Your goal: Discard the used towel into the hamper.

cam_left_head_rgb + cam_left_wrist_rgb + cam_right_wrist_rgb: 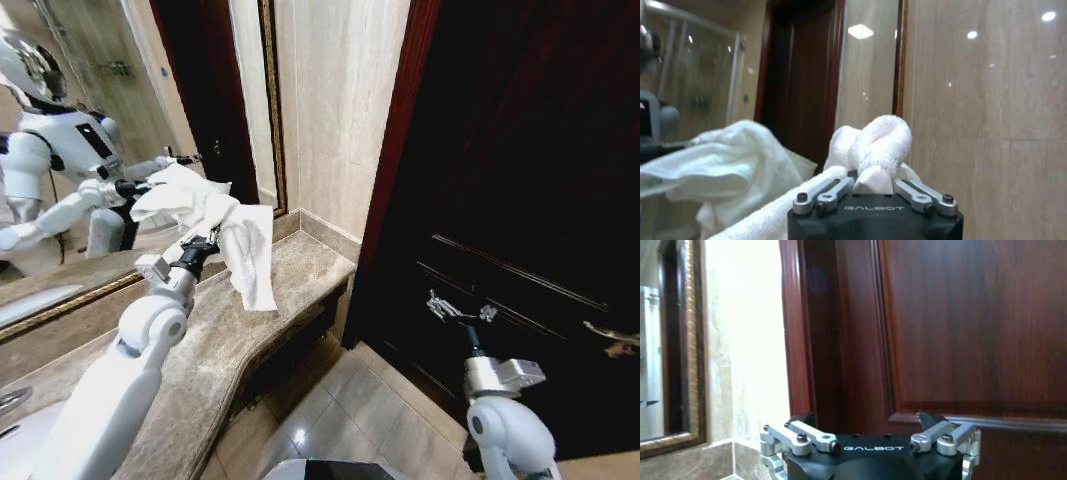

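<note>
Marble counter (290, 290) runs along the wall under the mirror (120, 120), and above it the left gripper (212, 238) is raised, fingers clamped on a white towel (215, 225) that bunches above the fingers and drapes down toward the countertop. Over on the other side, the right gripper (458, 308) hangs in front of the dark wooden door (520, 180), fingers spread wide with nothing between them.

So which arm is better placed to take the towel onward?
Left: the left gripper already holds the towel above the counter. The right gripper hangs open by the door.
</note>
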You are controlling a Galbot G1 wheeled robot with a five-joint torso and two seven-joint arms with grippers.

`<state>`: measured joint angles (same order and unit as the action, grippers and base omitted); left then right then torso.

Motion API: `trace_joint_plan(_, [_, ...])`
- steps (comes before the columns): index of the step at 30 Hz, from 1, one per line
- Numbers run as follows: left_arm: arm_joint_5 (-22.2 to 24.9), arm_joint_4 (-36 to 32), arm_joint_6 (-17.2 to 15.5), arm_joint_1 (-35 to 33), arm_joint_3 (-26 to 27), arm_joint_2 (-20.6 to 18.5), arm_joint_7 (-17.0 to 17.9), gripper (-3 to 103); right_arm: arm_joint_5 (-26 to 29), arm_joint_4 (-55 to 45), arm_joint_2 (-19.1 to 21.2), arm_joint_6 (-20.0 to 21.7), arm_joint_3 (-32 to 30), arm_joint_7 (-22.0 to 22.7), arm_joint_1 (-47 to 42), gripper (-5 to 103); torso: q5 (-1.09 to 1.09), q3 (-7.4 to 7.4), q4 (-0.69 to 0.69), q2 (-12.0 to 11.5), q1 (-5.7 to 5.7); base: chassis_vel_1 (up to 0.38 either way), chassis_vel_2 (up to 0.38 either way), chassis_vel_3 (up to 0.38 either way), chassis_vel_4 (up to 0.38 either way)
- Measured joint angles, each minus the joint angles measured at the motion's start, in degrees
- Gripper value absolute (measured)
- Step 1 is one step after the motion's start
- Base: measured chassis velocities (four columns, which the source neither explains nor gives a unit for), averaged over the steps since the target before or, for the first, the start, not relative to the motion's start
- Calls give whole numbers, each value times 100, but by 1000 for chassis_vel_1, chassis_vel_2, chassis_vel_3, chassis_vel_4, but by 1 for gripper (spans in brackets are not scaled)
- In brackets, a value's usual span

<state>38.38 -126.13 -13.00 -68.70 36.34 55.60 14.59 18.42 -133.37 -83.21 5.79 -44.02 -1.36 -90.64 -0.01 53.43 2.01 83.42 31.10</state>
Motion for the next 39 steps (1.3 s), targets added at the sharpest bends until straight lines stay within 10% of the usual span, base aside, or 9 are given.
trace_joint_plan(17, [-1018, -510, 1417, -1893, 867, 992, -1445, 9, 44, -665, -23, 272, 40, -241, -470, 100, 2, -1, -1, 0, 0, 0, 0, 0, 0])
trace_joint_plan(39, [-1814, -457, 2070, -2891, 380, 1683, -1360, 9, -29, -900, 32, 660, -72, -556, -494, 100, 2, 0, 0, 0, 1, 0, 0, 0, 0])
